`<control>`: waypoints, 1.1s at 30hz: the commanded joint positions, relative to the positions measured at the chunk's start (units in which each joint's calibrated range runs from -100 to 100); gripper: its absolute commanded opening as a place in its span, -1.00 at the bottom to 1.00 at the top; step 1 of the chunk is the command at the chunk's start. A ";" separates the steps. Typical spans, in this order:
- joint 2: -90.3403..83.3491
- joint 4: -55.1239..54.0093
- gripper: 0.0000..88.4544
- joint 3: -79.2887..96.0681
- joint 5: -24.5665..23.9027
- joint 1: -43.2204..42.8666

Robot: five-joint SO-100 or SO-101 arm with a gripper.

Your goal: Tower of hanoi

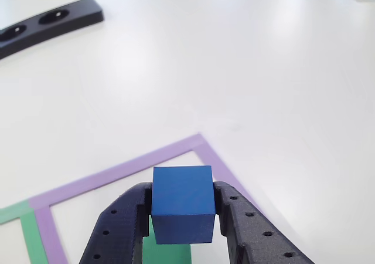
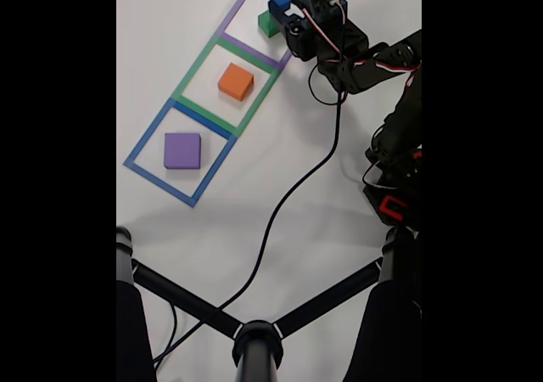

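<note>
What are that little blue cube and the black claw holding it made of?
The blue cube looks like dense foam or soft plastic: matte, no shine, slightly soft edges. I can't tell which for sure. The gripper looks like 3D-printed black plastic: dull, faintly grainy surface with rows of small round holes along its fingers.

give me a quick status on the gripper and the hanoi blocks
Gripper shut on blue cube, over green block. Orange block, purple block each alone in own square. Nothing in the way.
</note>
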 commanded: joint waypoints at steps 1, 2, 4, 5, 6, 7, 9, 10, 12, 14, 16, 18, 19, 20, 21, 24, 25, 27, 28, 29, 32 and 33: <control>0.87 -2.94 -0.96 -1.76 0.79 -1.64; 1.27 -3.58 -0.96 -1.66 0.79 -1.79; 2.16 -4.55 -0.96 -1.85 0.79 -1.87; 2.56 -4.80 -0.96 -2.12 0.79 -1.87; 2.96 -4.88 -0.96 -2.39 0.79 -1.87; 3.28 -4.96 -0.96 -2.76 0.79 -1.87; 3.68 -5.04 -0.96 -3.21 0.79 -1.87; 3.84 -5.04 -0.96 -3.30 0.79 -1.87; 4.00 -5.12 -0.96 -3.30 0.79 -1.87; 4.24 -5.53 -0.96 -3.03 0.79 -1.87; 4.64 -5.77 -0.95 -2.85 0.79 -1.87; 5.12 -6.34 -0.95 -2.66 0.79 -1.87; 5.28 -6.66 -0.95 -2.57 0.79 -1.87; 5.60 -6.90 -0.95 -2.57 0.79 -1.87; 5.84 -7.14 -0.95 -2.57 0.79 -1.87; 6.72 -8.03 -0.95 -2.57 0.79 -1.94; 6.96 -8.28 -0.95 -2.57 0.79 -2.02; 7.28 -8.44 -0.95 -2.57 0.79 -2.10; 7.44 -8.52 -0.95 -2.57 0.79 -2.17; 7.60 -8.76 -0.95 -2.57 0.79 -2.25; 8.00 -9.33 -0.95 -2.48 0.79 -2.48; 8.17 -9.65 -0.94 -2.48 0.79 -2.55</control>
